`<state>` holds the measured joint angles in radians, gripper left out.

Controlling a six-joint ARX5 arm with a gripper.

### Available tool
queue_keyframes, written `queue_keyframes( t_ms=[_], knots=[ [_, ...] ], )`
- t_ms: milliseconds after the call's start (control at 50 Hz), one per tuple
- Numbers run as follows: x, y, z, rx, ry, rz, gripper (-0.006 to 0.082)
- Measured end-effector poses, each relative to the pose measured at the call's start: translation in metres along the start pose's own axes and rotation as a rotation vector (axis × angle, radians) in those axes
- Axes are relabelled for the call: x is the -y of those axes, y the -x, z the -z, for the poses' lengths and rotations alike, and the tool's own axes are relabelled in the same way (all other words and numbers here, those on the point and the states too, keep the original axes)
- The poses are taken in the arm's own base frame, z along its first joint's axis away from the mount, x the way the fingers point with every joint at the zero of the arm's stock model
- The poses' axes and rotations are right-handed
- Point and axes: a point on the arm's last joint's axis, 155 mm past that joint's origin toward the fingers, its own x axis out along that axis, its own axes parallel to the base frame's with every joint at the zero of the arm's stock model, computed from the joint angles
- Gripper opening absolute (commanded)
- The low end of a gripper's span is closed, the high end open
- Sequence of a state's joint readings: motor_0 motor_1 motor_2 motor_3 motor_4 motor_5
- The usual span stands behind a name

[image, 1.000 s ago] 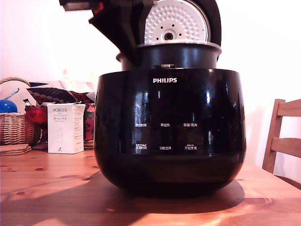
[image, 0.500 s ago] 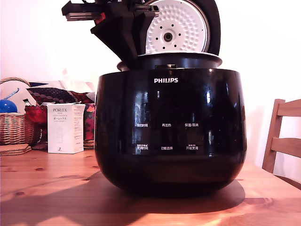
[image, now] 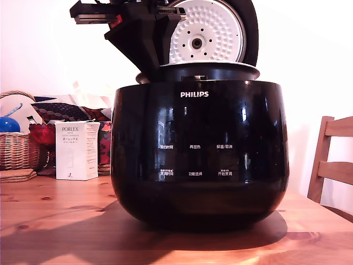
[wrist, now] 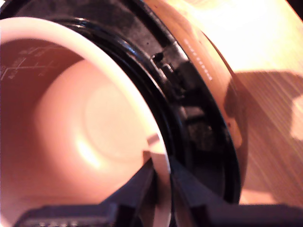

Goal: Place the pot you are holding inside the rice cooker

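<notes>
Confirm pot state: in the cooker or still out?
Almost in. The glossy black metal inner pot sits low in the large black PHILIPS rice cooker, lip above its top; fingers clamp the lip.

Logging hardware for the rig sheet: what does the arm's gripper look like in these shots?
The gripper is matte black, angular plastic: a wedge-shaped body tapering downward in the exterior view, topped by a flat horizontal bar with a greyish rail and a small red patch. In the wrist view its fingers are thin black tapered blades rising from a dark base. No cables or markings are legible; the arm behind it is out of frame.
</notes>
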<state>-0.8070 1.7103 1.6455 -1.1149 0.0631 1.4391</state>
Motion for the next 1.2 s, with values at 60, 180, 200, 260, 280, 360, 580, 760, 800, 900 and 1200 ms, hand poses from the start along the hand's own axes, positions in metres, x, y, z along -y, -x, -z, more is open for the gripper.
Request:
queue_keyframes(
  t_ms=[60, 180, 200, 260, 280, 360, 580, 760, 800, 900, 1200],
  knots=[
    [0.0, 0.0, 0.0, 0.0, 0.0, 0.0, 0.0077],
    [-0.003, 0.0, 0.0, 0.001, 0.0, -0.012, 0.0084],
    [-0.003, 0.0, 0.0, 0.001, 0.001, -0.012, 0.0084],
    [-0.003, 0.0, 0.0, 0.001, 0.001, -0.012, 0.0091],
    [-0.003, 0.0, 0.0, 0.001, 0.001, -0.012, 0.0101],
    [-0.004, 0.0, 0.0, 0.003, 0.002, -0.014, 0.0142],
    [-0.005, 0.001, -0.002, 0.008, 0.021, -0.02, 0.0188],
    [-0.005, 0.001, 0.002, -0.012, 0.045, -0.02, 0.0188],
    [-0.004, 0.002, 0.002, -0.013, 0.046, -0.015, 0.0187],
    [0.0, 0.006, 0.004, -0.032, 0.07, 0.003, 0.0187],
    [0.014, 0.021, 0.001, -0.055, 0.104, 0.06, 0.0185]
  ],
)
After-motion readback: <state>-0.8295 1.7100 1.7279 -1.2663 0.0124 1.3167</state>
